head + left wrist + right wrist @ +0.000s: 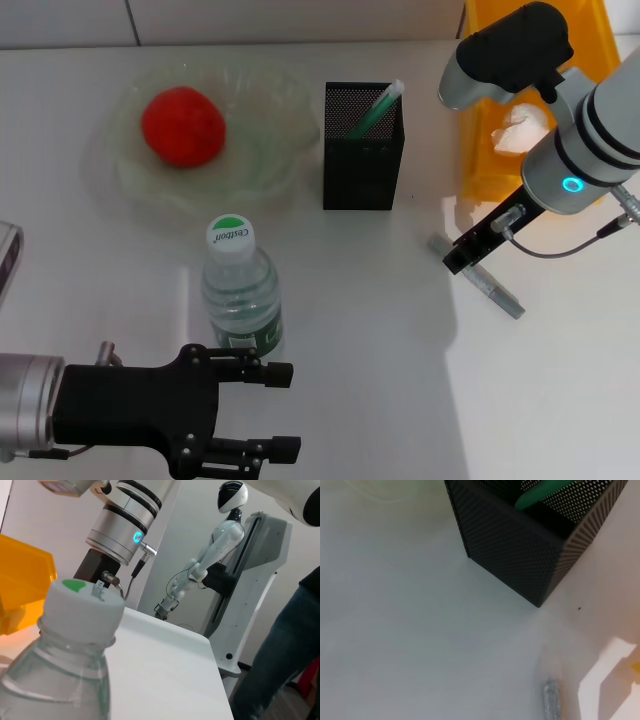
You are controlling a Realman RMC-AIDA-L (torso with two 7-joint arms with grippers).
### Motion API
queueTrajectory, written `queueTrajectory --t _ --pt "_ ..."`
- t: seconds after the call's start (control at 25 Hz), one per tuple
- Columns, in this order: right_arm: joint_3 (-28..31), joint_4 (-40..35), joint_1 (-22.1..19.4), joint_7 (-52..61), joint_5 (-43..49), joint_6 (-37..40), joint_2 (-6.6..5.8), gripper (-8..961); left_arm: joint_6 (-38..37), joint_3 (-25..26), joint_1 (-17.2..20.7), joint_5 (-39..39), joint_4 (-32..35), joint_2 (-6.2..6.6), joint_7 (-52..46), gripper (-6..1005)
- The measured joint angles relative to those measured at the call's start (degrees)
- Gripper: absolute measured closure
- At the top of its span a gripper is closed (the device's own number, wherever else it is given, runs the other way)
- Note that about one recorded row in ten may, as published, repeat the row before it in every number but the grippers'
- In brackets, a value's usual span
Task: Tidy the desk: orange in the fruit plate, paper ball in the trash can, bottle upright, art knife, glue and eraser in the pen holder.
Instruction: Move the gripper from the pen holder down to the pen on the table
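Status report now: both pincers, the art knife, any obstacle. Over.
Left pincer open, just in front of upright bottle. Right pincer low over art knife, which lies on desk beside pen holder. Nothing in the way.

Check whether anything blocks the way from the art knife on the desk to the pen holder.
Nothing visible does. The art knife lies flat on the desk, under the right gripper, to the right of the pen holder. Only bare desk lies between them. The holder's top is open, with one green item leaning inside.
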State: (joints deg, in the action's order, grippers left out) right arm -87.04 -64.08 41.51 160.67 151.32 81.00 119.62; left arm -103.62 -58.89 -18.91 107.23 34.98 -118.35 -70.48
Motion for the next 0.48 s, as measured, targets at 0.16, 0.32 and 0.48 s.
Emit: queueTrajectory --t 0.16,0.32,0.48 --pt "-0.3 0.1 0.0 0.2 0.2 -0.3 0.0 548 0.0 0.0 0.0 0.0 0.0 0.03 0.1 259" --pt "-0.8 1.0 0.4 0.5 0.2 -0.6 0.0 620 0.0 0.0 0.0 0.0 0.0 0.04 0.2 259" --pt "-1.3 2.6 1.1 0.6 0.3 -1.0 0.0 645 0.0 0.0 0.0 0.0 0.0 0.06 0.3 259"
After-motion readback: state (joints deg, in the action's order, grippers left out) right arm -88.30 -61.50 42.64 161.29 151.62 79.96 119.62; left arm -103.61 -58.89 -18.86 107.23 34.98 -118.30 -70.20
